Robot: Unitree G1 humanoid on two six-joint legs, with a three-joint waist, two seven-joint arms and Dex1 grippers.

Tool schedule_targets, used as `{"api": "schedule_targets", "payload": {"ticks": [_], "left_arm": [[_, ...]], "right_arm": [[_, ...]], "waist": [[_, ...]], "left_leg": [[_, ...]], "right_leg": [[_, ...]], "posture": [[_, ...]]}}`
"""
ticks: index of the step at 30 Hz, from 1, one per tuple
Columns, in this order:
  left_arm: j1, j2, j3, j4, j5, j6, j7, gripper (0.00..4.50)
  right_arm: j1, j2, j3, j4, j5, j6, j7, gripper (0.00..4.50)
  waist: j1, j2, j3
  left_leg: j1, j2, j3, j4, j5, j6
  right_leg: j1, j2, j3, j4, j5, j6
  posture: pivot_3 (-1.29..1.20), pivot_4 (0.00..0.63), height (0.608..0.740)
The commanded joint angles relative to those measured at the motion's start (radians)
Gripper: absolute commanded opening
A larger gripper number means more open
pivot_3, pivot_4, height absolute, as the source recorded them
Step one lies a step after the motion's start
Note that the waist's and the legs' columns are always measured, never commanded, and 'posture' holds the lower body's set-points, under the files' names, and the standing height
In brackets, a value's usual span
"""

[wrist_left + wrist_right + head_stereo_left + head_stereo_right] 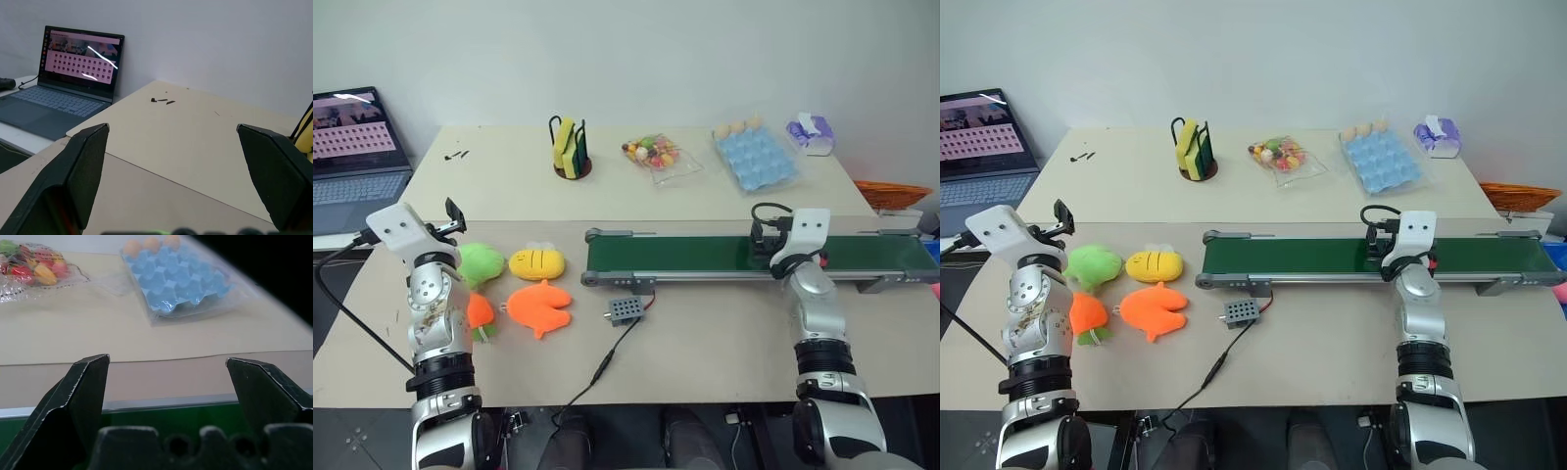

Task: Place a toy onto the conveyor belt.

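Toy lies on worktop just below-right of left pincer, nearer arm. Both pincers released, empty; right pincer over conveyor belt.

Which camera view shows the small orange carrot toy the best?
The right eye view shows the toy best: its orange body and green tuft lie clear beside the left arm. In the left eye view the arm covers part of it. The left wrist view looks over the table toward a laptop; the right wrist view faces the conveyor belt.
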Motion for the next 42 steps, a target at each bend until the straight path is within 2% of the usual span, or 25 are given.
{"api": "schedule_targets", "payload": {"ticks": [1, 3, 6, 9, 13, 16, 22, 27, 30, 33, 37, 42], "left_arm": [[-0.022, 0.014, -0.021, -0.014, 0.030, -0.024, -0.005, 4.47], [-0.027, 0.007, -0.036, -0.007, 0.032, -0.013, -0.012, 4.47], [-0.029, 0.008, -0.043, -0.001, 0.032, -0.012, -0.015, 4.47], [-0.031, 0.011, -0.043, 0.004, 0.032, -0.015, -0.018, 4.47], [-0.035, 0.012, -0.044, 0.010, 0.034, -0.016, -0.019, 4.47], [-0.039, 0.012, -0.046, 0.014, 0.033, -0.018, -0.021, 4.47], [-0.047, 0.013, -0.046, 0.020, 0.029, -0.019, -0.030, 4.47], [-0.033, 0.008, -0.055, -0.018, 0.003, 0.007, -0.070, 4.47], [0.004, -0.001, -0.036, -0.098, -0.058, 0.045, -0.102, 4.47], [0.069, -0.009, 0.009, -0.214, -0.173, 0.118, -0.137, 4.47], [0.199, -0.043, 0.126, -0.379, -0.529, 0.329, -0.175, 4.47], [0.399, -0.059, 0.224, -0.494, -0.943, 0.509, -0.246, 4.47]], "right_arm": [[-0.005, -0.007, -0.018, -0.044, 0.016, -0.026, -0.003, 4.50], [0.002, -0.008, -0.008, -0.048, 0.011, -0.024, 0.010, 4.50], [0.029, -0.025, 0.101, -0.128, -0.030, -0.083, 0.141, 4.50], [0.084, -0.001, 0.179, -0.345, 0.109, -0.119, 0.369, 4.50], [0.192, -0.064, 0.335, -0.656, 0.258, -0.137, 0.711, 4.50], [0.234, -0.115, 0.388, -0.756, 0.327, -0.089, 0.844, 4.50], [0.254, -0.135, 0.430, -0.736, 0.285, -0.075, 0.870, 4.50], [0.280, -0.091, 0.430, -0.650, 0.198, -0.170, 0.821, 4.50], [0.308, -0.051, 0.410, -0.604, 0.175, -0.258, 0.798, 4.50], [0.330, -0.013, 0.381, -0.583, 0.195, -0.311, 0.780, 4.50], [0.346, 0.038, 0.355, -0.614, 0.243, -0.331, 0.755, 4.50], [0.370, 0.040, 0.392, -0.636, 0.275, -0.308, 0.806, 4.50]], "waist": [[0.000, 0.000, 0.000], [0.001, 0.000, 0.000], [-0.002, 0.000, 0.000], [-0.008, 0.000, 0.000], [-0.012, 0.000, 0.000], [-0.001, -0.001, 0.000], [0.010, -0.001, 0.000], [0.009, -0.001, 0.000], [0.008, -0.001, 0.000], [0.003, -0.001, 0.000], [0.000, -0.001, 0.000], [0.003, -0.001, 0.000]], "left_leg": [[0.000, 0.000, 0.000, 0.000, 0.000, 0.000], [0.000, 0.000, 0.000, 0.000, 0.000, 0.000], [0.000, 0.000, 0.000, 0.000, 0.000, 0.000], [0.000, 0.000, 0.000, 0.000, 0.000, 0.000], [0.000, 0.000, -0.001, 0.000, 0.000, 0.000], [0.000, 0.000, -0.001, 0.000, 0.000, 0.000], [0.001, 0.000, -0.002, 0.000, 0.000, 0.000], [0.001, 0.000, -0.002, 0.000, 0.000, 0.000], [0.001, 0.000, -0.002, 0.000, 0.000, 0.000], [0.001, 0.000, -0.002, 0.000, 0.000, 0.000], [0.001, 0.001, -0.002, 0.000, 0.000, 0.000], [0.002, 0.001, -0.002, 0.000, 0.000, 0.000]], "right_leg": [[0.000, 0.000, 0.000, 0.000, 0.000, 0.000], [0.000, 0.000, 0.000, 0.000, 0.000, 0.000], [0.000, 0.000, 0.000, 0.000, 0.000, 0.000], [-0.001, 0.000, 0.000, 0.000, 0.000, 0.000], [0.000, 0.001, 0.000, -0.001, 0.000, 0.001], [0.002, 0.000, -0.001, -0.002, 0.000, 0.001], [0.002, 0.000, -0.002, -0.001, 0.000, 0.001], [0.002, 0.000, -0.002, -0.001, 0.000, 0.001], [0.001, 0.000, -0.001, -0.001, 0.000, 0.001], [0.001, 0.000, -0.001, -0.001, 0.000, 0.001], [0.000, 0.000, 0.000, 0.000, 0.000, 0.001], [0.001, 0.000, 0.000, 0.000, 0.000, 0.001]], "posture": [[0.00, 0.150, 0.740], [0.00, 0.150, 0.740], [0.00, 0.150, 0.740], [0.00, 0.150, 0.740], [0.00, 0.150, 0.740], [0.00, 0.150, 0.740], [0.00, 0.150, 0.740], [0.00, 0.150, 0.740], [0.00, 0.150, 0.740], [0.00, 0.150, 0.740], [0.00, 0.150, 0.740], [0.00, 0.150, 0.740]]}}
